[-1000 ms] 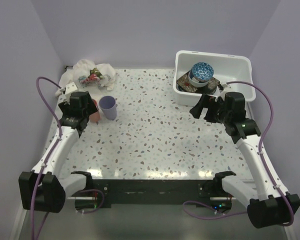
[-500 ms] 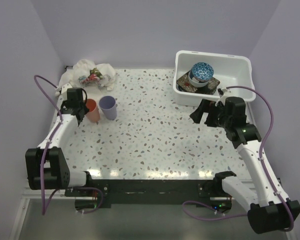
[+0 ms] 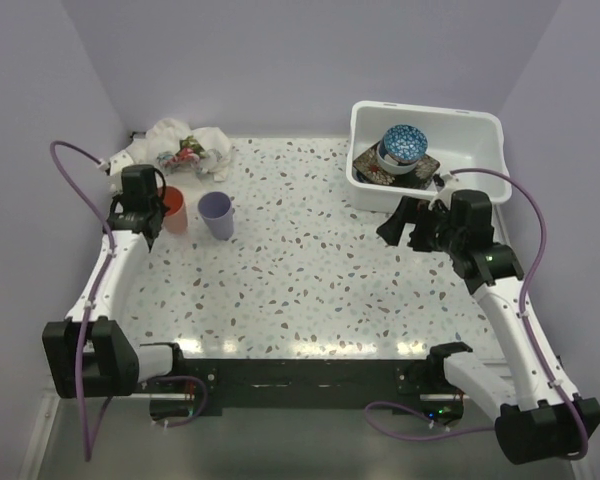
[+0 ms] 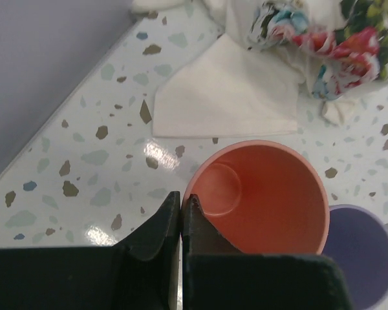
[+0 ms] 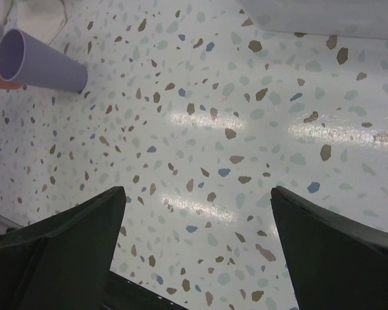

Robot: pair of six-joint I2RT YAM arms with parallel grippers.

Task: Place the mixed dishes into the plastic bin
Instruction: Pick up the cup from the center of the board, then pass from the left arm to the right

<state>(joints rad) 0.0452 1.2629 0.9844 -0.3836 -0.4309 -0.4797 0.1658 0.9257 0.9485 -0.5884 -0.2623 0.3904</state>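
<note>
Grip: left gripper (image 4: pixel 181 206) clenched on orange cup (image 4: pixel 265 194) rim, one finger inside, one outside, near counter (image 3: pixel 300 260) far-left corner. Cup looks light, stiff, thin plastic, slick; rim pinch suits it. Just beside, purple cup (image 3: pixel 216 212), upright, likely same. Empty right gripper (image 5: pixel 197 190) spread wide by bin (image 3: pixel 480 125) at far-right corner, dishes (image 3: pixel 404 143) stacked inside. No readable writing or brands.

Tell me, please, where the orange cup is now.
The orange cup stands far left on the table in the top view, just left of the purple cup, near the printed cloth.
</note>
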